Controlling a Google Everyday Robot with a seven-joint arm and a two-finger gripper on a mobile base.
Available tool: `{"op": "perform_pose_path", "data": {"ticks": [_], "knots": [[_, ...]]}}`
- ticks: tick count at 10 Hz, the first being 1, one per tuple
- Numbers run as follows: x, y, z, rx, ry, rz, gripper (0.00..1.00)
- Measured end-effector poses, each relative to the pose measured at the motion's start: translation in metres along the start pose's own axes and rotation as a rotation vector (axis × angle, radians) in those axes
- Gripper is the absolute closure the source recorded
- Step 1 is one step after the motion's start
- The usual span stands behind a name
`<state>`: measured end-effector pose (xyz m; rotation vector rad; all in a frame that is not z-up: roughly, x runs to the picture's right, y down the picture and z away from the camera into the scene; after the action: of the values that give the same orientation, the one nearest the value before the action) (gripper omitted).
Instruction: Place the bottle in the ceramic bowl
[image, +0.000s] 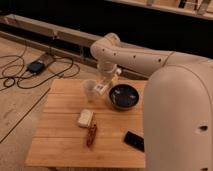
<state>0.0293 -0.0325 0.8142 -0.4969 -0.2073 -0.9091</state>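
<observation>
Pincer is seen low over the counter, closed on the bottle. Just right of it, the ceramic bowl is set. Standing apart on its left, a clear cup is found. Nearer the camera, a cream block, a brown snack and a black phone are laid.

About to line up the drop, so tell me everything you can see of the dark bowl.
The bowl is round, nearly black, with a glossy inside that looks ceramic. It stands upright on the wooden table, toward the far right, with nothing visible inside. The clear cup stands apart to its left. The gripper hangs just left of its rim with the bottle. The robot's body does not hide its right edge.
</observation>
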Motion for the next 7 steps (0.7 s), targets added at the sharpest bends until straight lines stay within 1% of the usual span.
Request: {"op": "perform_pose_path", "data": {"ticks": [4,7], "knots": [[0.025,0.030,0.039,-0.002,-0.006,0.082,0.84],[0.044,0.043,0.061,-0.007,0.000,0.134,0.83]]}}
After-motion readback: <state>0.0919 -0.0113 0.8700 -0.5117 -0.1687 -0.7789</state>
